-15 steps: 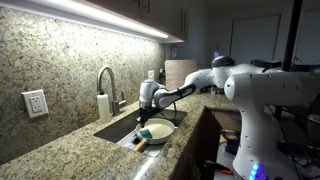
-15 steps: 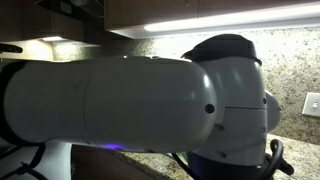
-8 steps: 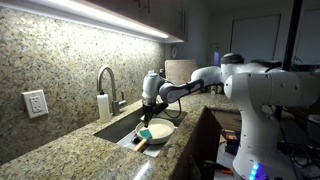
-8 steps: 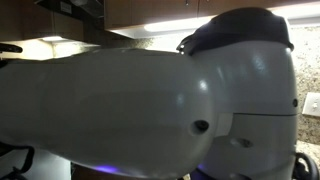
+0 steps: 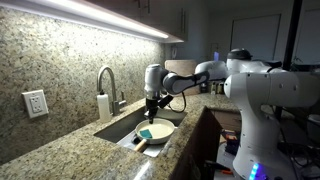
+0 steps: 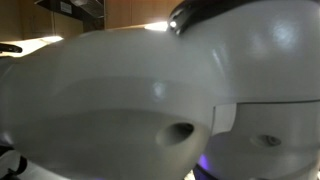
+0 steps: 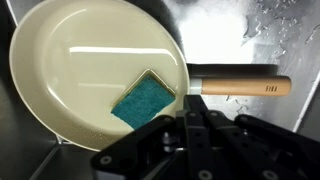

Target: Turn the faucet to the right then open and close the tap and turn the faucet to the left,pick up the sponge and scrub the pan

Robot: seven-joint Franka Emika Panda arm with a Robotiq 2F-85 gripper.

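In the wrist view the gripper (image 7: 195, 122) is showing at the lower edge with its two fingers pressed together, and nothing is sitting between them. The sponge (image 7: 143, 98) is lying flat inside the pan (image 7: 80, 60), near the rim on the handle side. It is just beside the fingertips, at about 10 o'clock from them, but not touching. Its long axis is running from about 1 o'clock to 7 o'clock, so it is lying oblique to the fingers. The pan is resting in the steel sink (image 7: 240, 30) and its wooden handle (image 7: 240, 86) is pointing to 3 o'clock.

In an exterior view the gripper (image 5: 150, 103) is hanging right above the pan (image 5: 157, 129). The faucet (image 5: 105, 78) is standing well apart at about 9 o'clock, beside a white soap bottle (image 5: 103, 106).

I am judging that picking up the sponge is the step in hand. For this the fingers would first need to open and turn across the short side of the sponge.

A small dark mark is printed near the end of the handle, too small to read. No other writing is showing.
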